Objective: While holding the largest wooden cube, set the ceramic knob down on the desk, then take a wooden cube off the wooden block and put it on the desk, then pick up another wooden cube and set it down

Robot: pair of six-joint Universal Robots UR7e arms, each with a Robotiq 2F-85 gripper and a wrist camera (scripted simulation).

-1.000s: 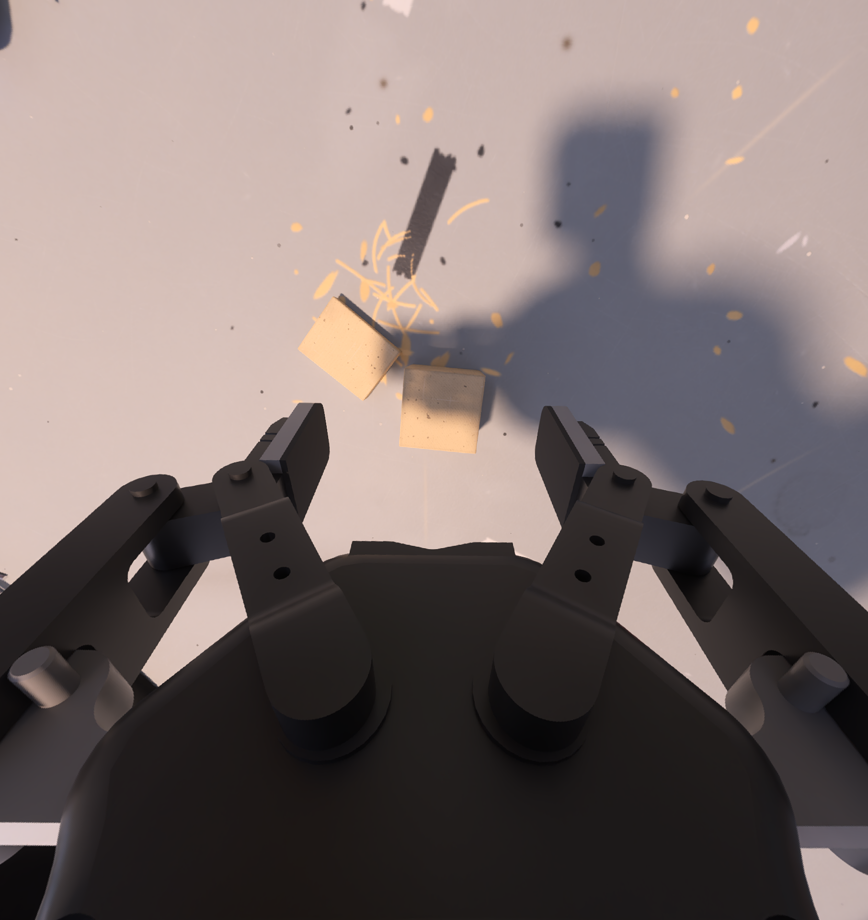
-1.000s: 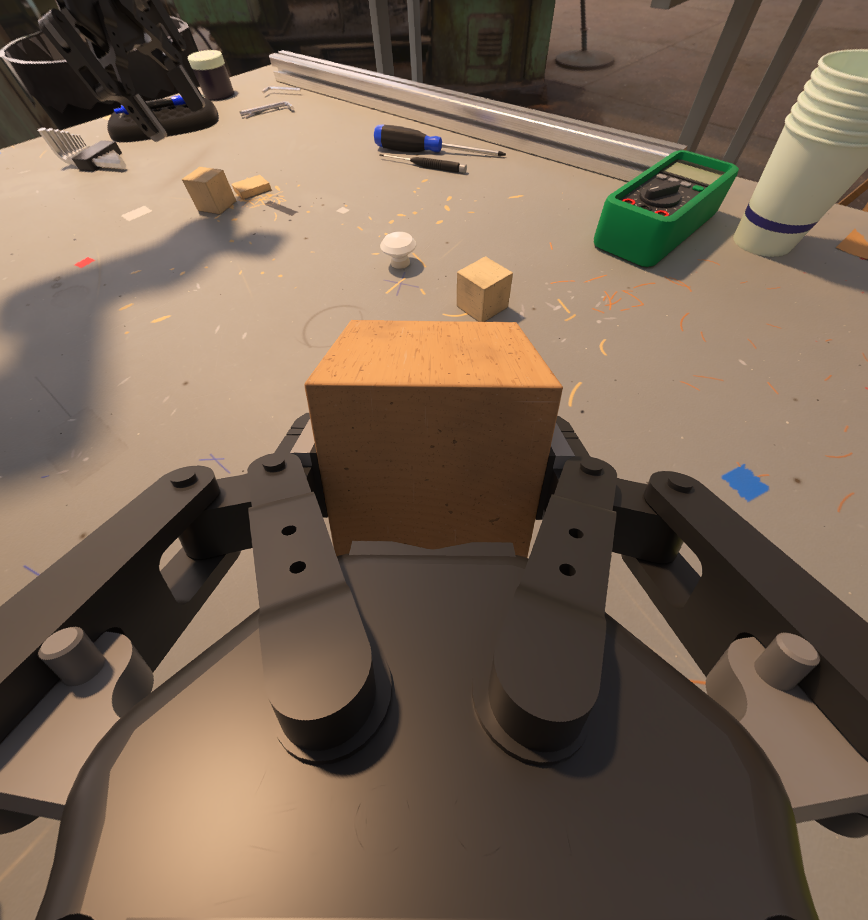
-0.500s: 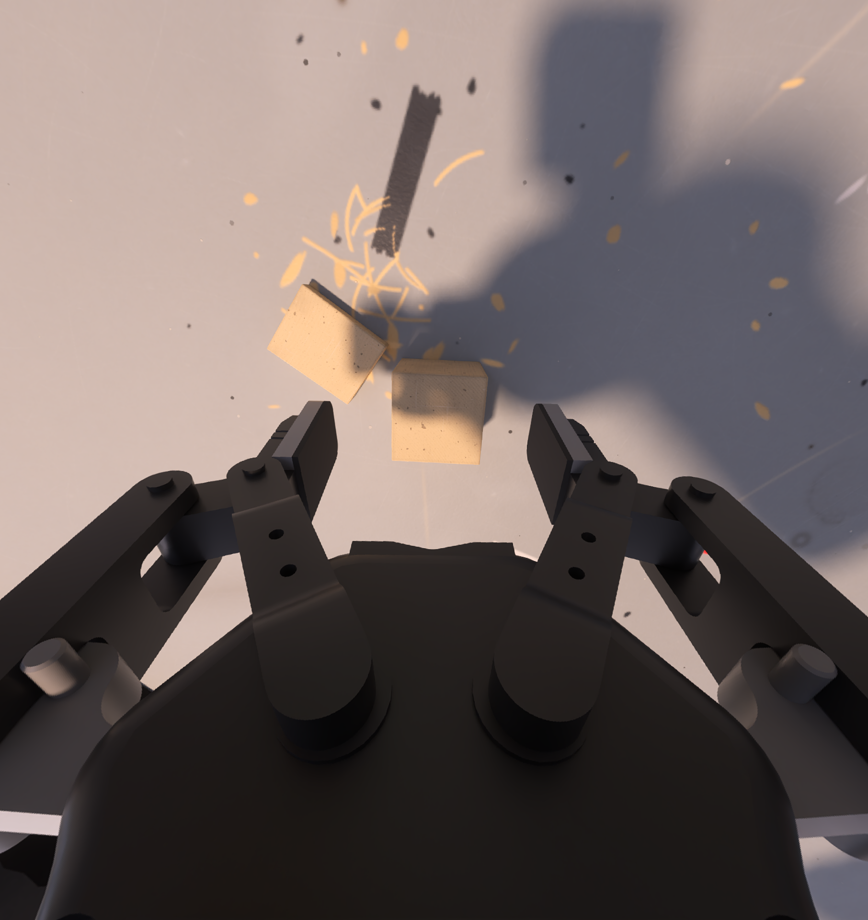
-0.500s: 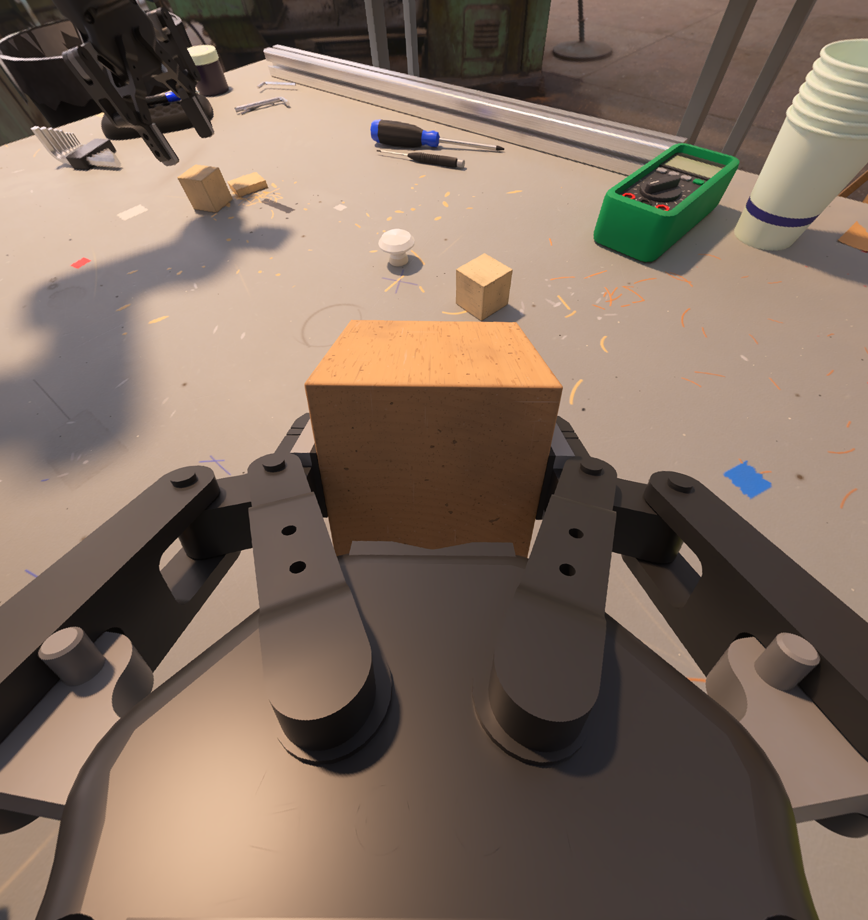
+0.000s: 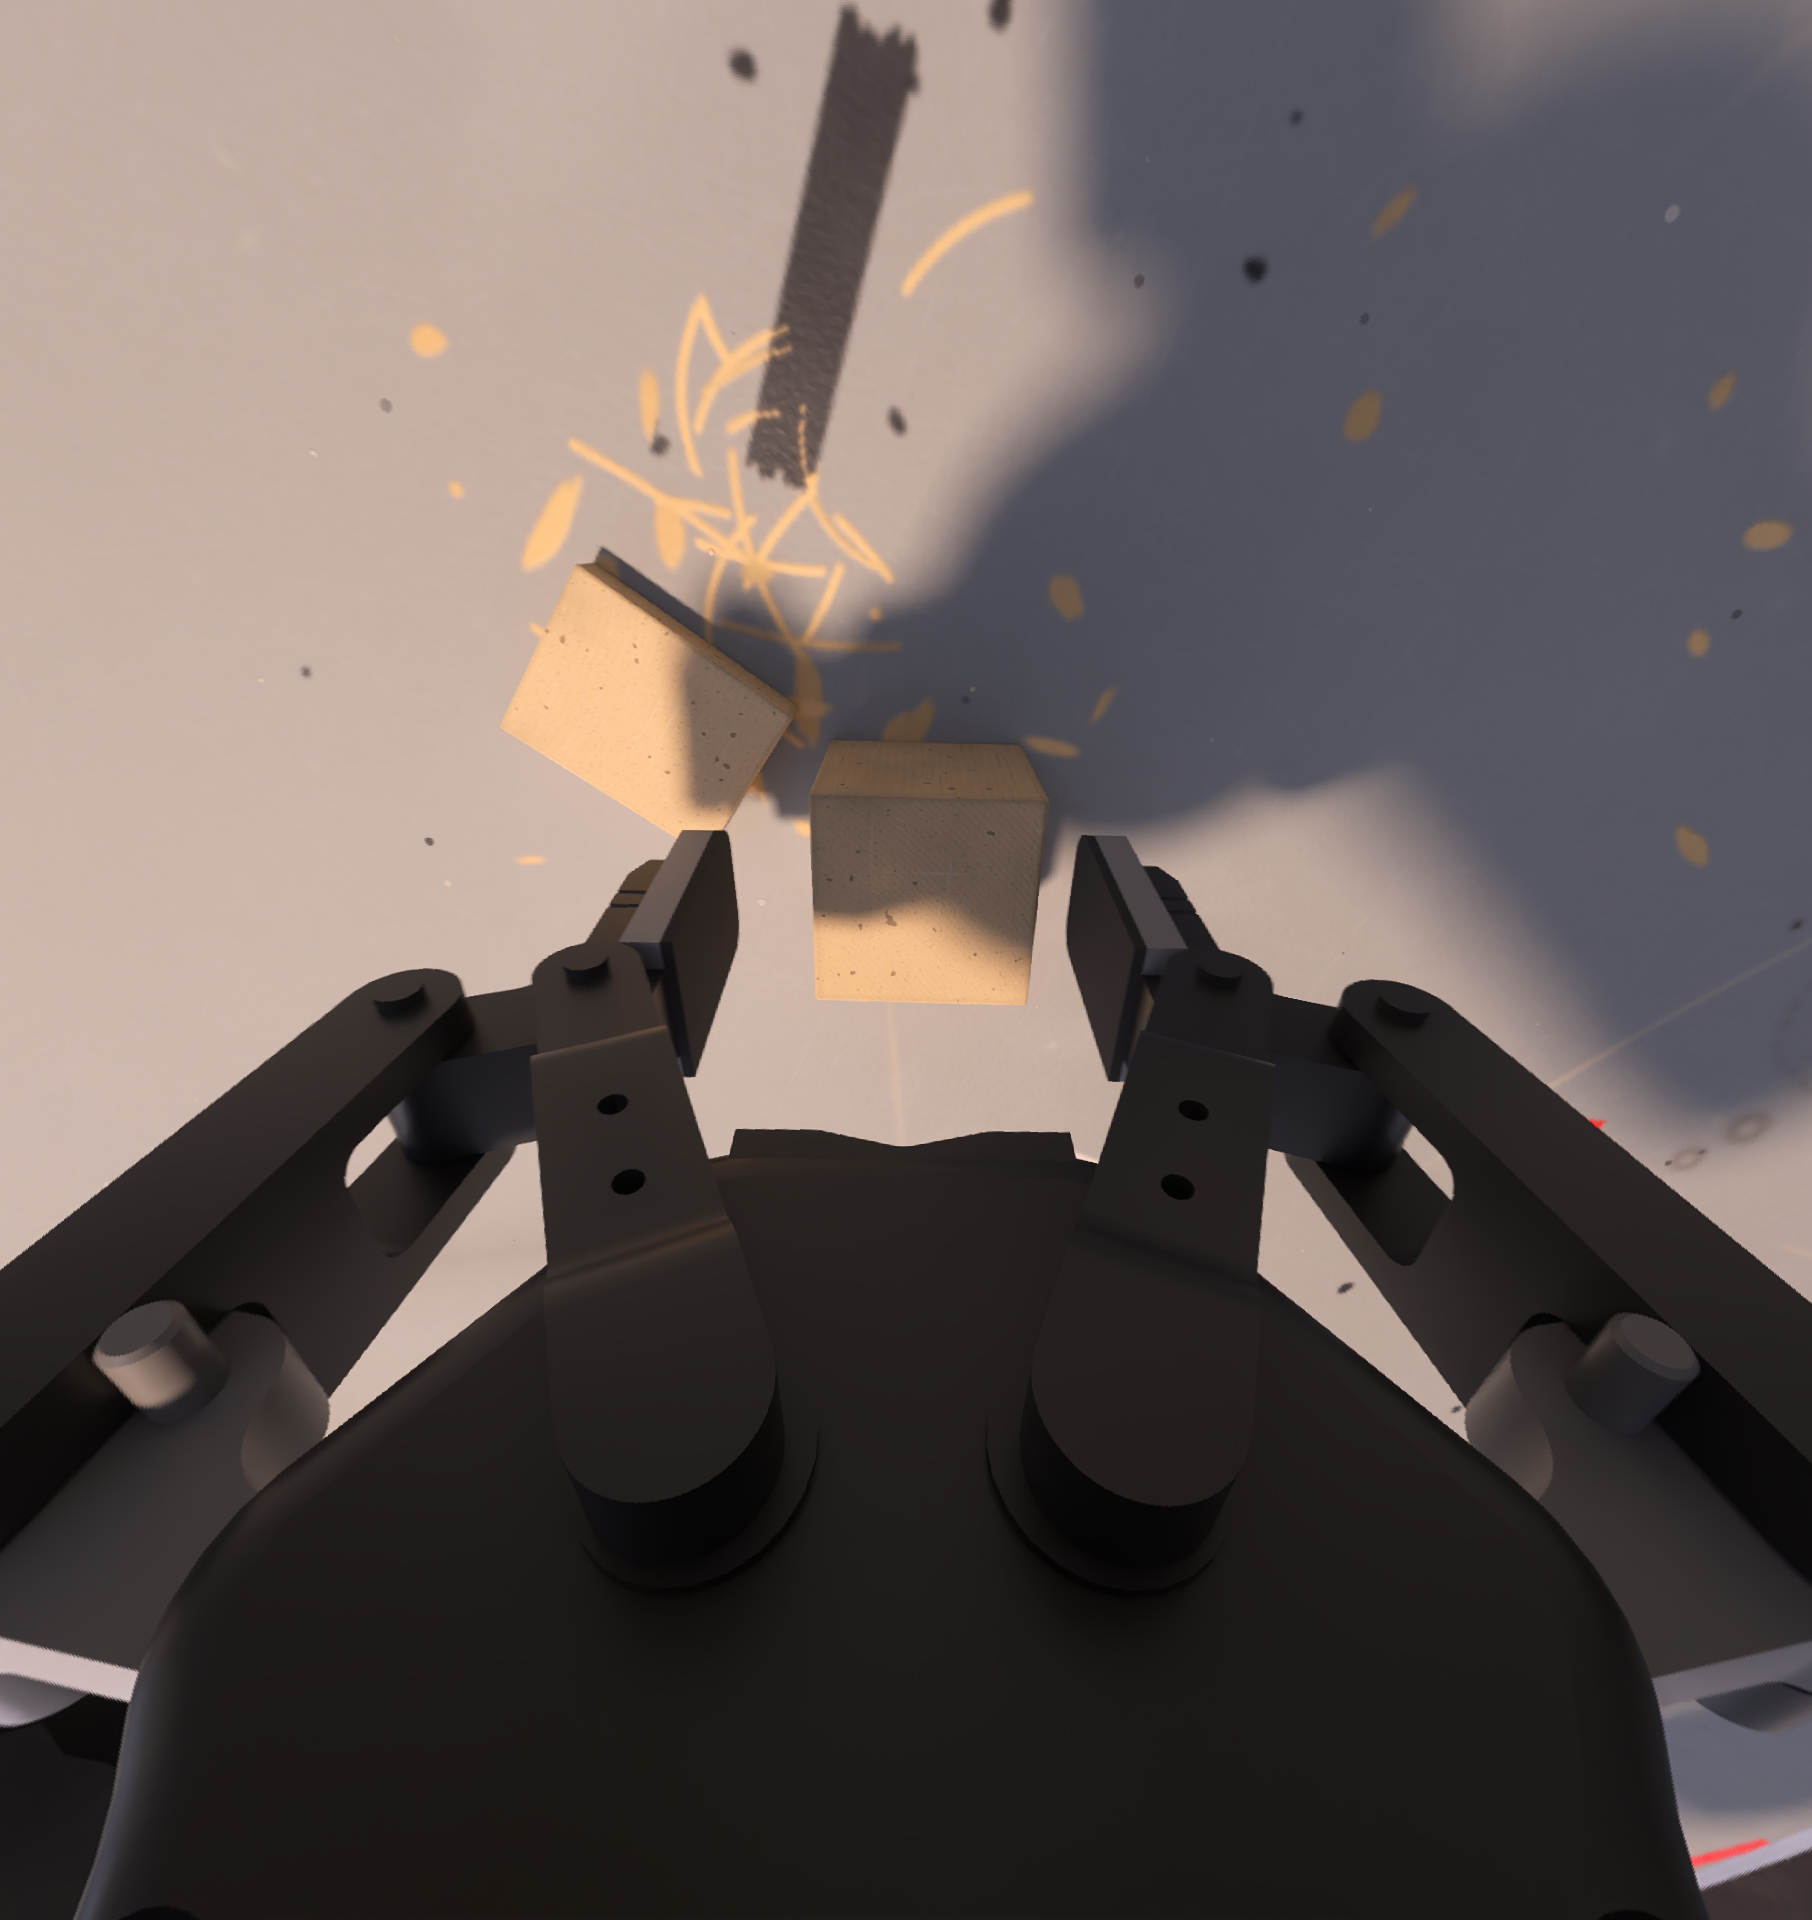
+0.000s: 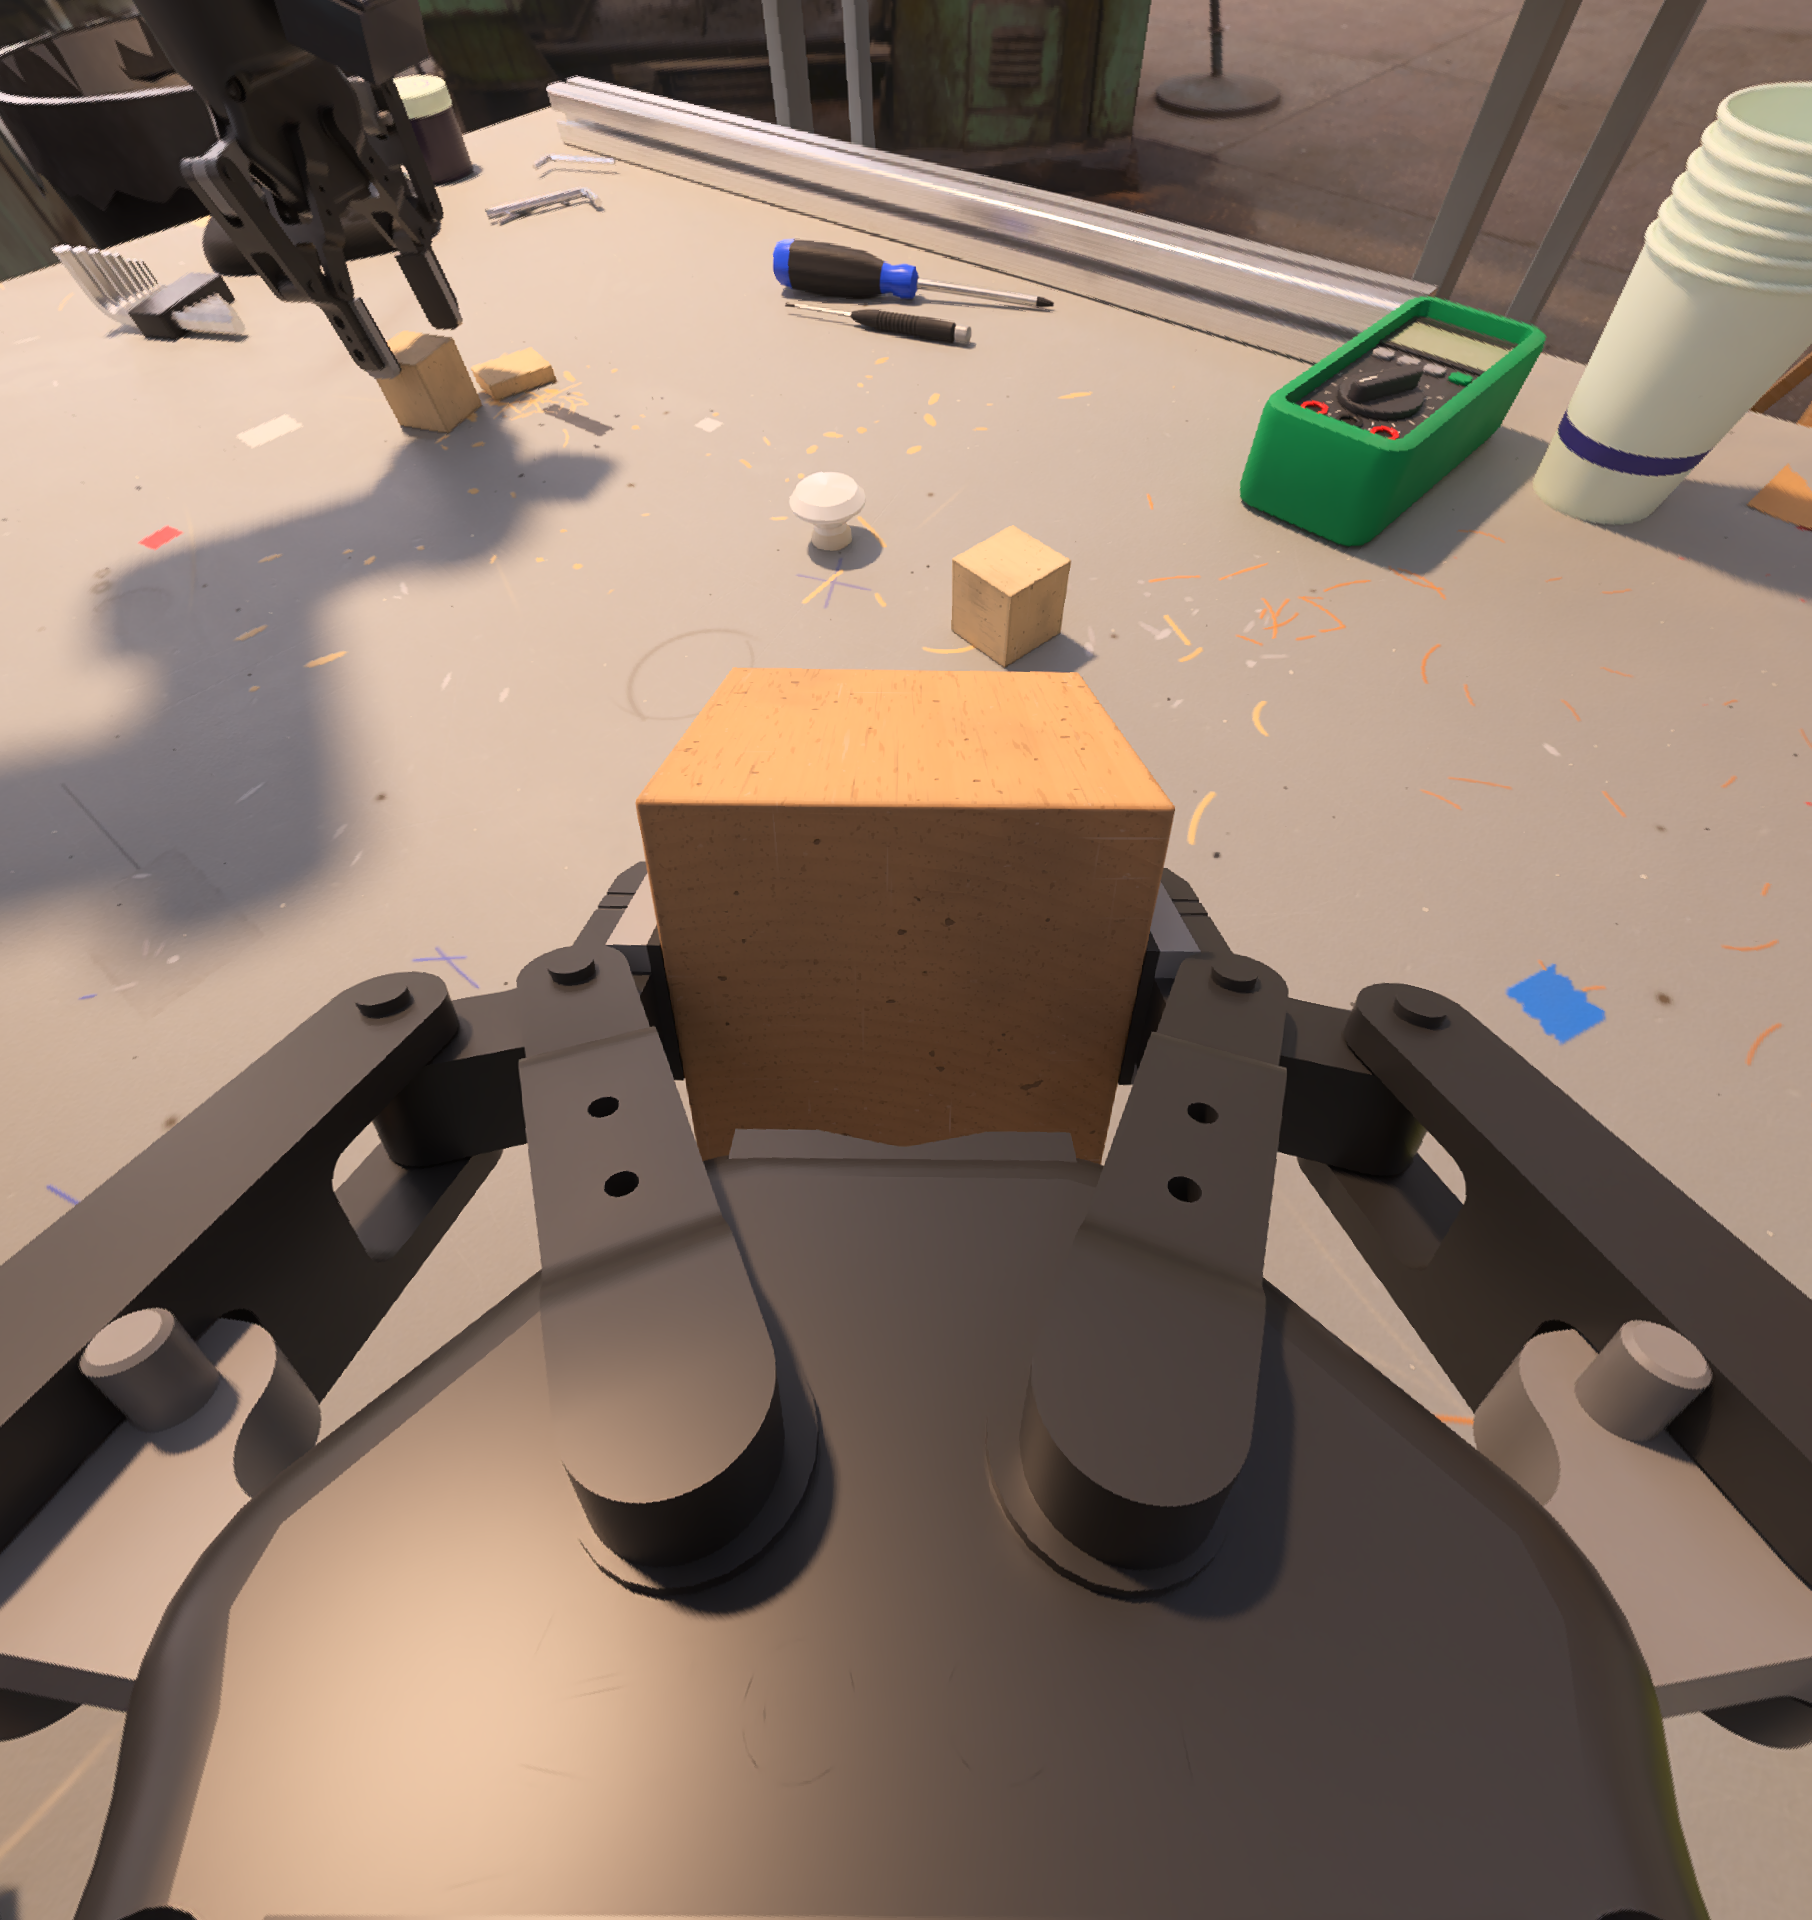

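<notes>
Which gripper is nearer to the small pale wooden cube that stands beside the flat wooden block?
Left. The left gripper has its open jaws on either side of the small pale wooden cube. The right gripper is far across the desk, holding the large brown wooden cube.

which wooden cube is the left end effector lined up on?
The pale cube between the open left end effector's fingers, beside the flat wooden block. The other small cube sits near the knob; the largest is gripped by the right.
</notes>
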